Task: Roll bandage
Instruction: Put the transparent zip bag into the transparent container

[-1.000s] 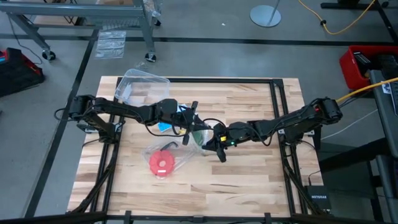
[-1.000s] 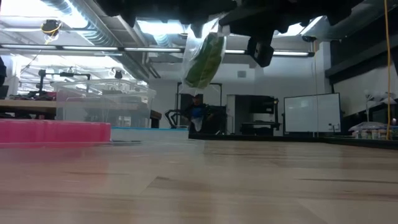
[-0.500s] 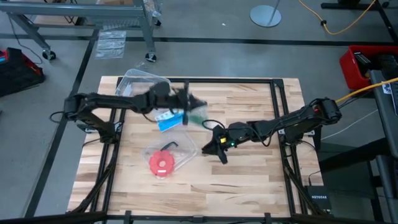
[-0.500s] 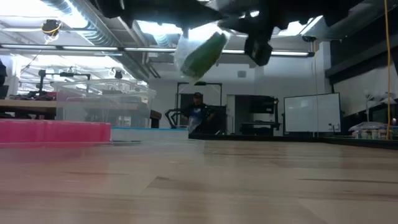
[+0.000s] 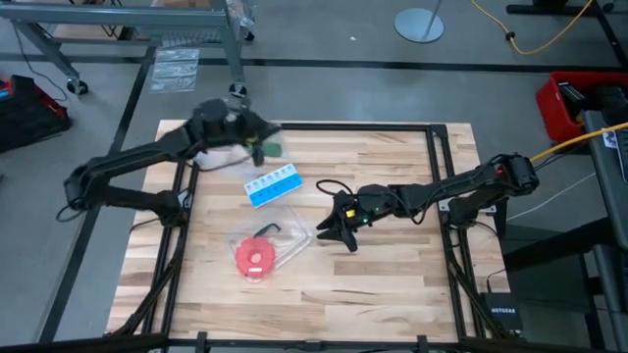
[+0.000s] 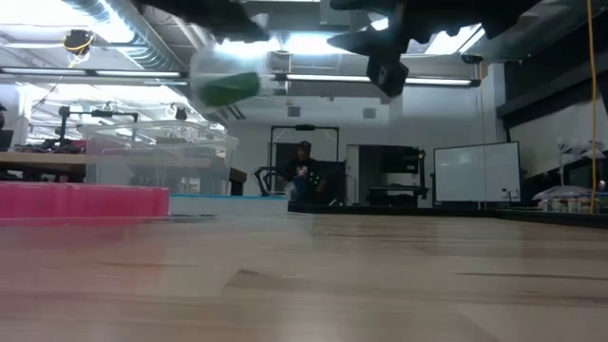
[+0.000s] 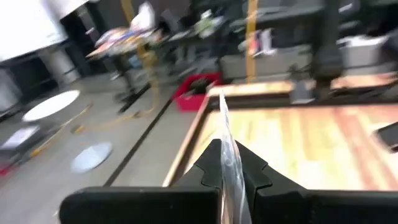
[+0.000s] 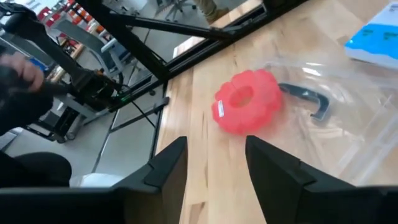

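A: Far left corner of the counter (image 5: 392, 284), left hand (image 5: 257, 145) up in the air above the clear tub (image 5: 201, 147). What's it got?

B: A clear plastic bag (image 6: 220, 81) with the bandage (image 6: 228, 90) in it, a green lump. From table height it hangs high, well off the wood, blurred.

A: Fingers?

B: Pressed together on the bag's edge. The wrist camera shows a thin sheet of clear film (image 7: 229, 165) pinched between the two dark fingers (image 7: 205, 171). From above, the green (image 5: 268, 147) shows just at that hand's tip, near the counter's back edge.

A: Moving right, what's lying on the wood?

B: Blue-and-white pill box (image 5: 273, 185), flat, a little in front of the left hand. Nearer the front, a clear plastic lid lies flat with a red round disc (image 5: 254, 259) on it and a dark hook-shaped piece (image 5: 267, 231) beside it.

A: And the right arm?

B: Right hand (image 5: 332, 227) is up in the air near the middle of the counter, just right of that flat lid. Its fingers (image 8: 168, 165) stand apart with nothing between them; its own camera looks over the red disc and the lid.

A: Anything behind?

B: A person (image 6: 304, 176) far back in the room, seen from table height. Pink slab (image 6: 84, 201) at the left edge of that view.
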You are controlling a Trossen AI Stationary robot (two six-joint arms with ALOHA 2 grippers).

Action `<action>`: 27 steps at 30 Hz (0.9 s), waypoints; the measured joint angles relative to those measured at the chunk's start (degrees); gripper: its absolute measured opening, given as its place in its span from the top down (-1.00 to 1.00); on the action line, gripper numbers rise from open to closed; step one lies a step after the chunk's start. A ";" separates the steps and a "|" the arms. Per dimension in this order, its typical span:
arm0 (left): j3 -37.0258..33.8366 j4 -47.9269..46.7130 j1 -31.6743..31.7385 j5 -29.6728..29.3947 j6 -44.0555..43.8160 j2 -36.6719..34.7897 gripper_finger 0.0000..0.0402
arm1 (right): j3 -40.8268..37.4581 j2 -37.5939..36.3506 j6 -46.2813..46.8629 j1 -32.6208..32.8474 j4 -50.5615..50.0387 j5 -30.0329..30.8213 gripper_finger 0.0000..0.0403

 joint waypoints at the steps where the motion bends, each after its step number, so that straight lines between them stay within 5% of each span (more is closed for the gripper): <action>1: 0.00 -2.08 1.19 -0.58 0.44 -1.25 1.00 | 0.00 0.00 0.00 0.00 -0.43 -0.01 0.17; 14: -1.91 -24.48 12.62 -5.42 9.03 -5.03 1.00 | 0.00 0.00 0.00 -0.02 -0.66 0.45 0.17; 27: -10.28 -25.09 18.44 -6.95 6.99 -4.65 0.80 | 0.00 -0.04 0.07 -0.02 -0.92 0.45 0.17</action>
